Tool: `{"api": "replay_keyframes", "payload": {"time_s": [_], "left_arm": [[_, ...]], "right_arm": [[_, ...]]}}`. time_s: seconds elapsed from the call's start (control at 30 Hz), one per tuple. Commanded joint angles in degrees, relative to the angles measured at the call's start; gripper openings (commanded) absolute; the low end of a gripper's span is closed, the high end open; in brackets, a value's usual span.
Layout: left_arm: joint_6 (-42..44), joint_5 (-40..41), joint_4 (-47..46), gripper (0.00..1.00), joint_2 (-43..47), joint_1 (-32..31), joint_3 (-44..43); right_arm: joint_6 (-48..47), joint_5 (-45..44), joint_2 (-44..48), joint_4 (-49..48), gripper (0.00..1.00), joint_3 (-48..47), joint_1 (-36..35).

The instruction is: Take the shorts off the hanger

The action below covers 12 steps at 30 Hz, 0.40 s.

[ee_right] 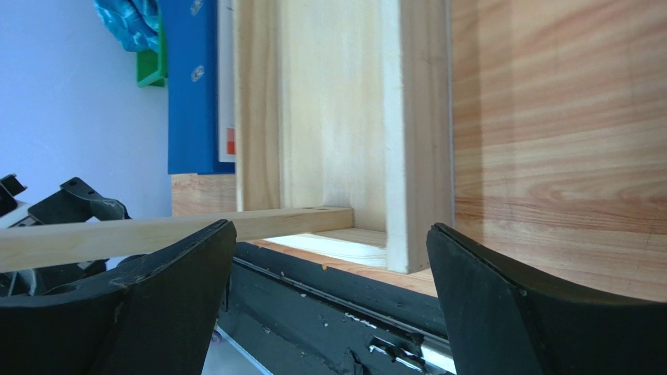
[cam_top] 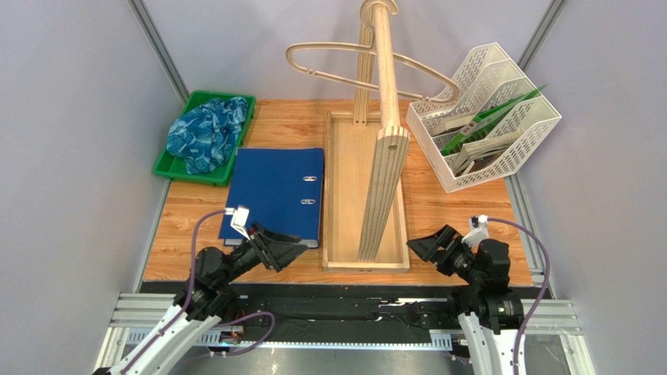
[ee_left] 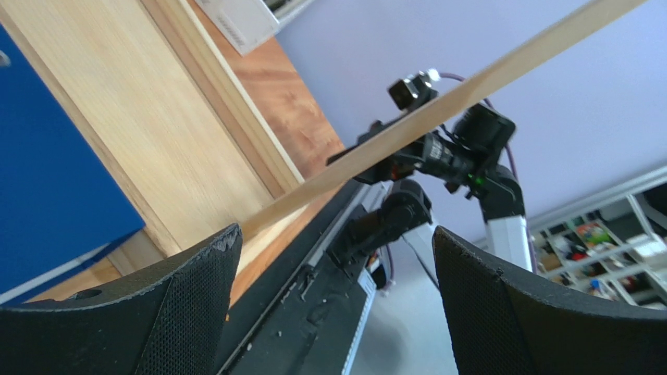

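The blue wavy-print shorts lie bunched in a green tray at the back left, off the hanger; a corner of the shorts shows in the right wrist view. The thin light-wood hanger hangs bare on the upright wooden stand. My left gripper is up in the air near the table's front edge, left of the stand's base, open and empty. Open and empty too, my right gripper rests at the front, right of the base.
A dark-blue binder lies flat between the green tray and the stand's wooden base frame. A white mesh file rack with green folders stands at the back right. Grey walls close in both sides.
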State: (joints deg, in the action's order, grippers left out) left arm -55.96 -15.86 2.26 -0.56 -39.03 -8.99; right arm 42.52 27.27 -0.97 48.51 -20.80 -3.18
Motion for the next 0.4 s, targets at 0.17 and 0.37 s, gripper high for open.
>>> {"api": "replay_keyframes", "payload": {"time_s": [0.17, 0.37], "left_arm": [[-5.8, -8.4, -20.9, 0.95, 6.9, 0.0, 11.5], [-3.4, -9.2, -14.8, 0.95, 7.6, 0.0, 11.1]], "right_arm": [[0.2, 0.9, 4.8, -13.2, 1.0, 9.6, 0.3], [7.1, 4.1, 4.8, -25.4, 1.0, 20.4, 0.2]]}}
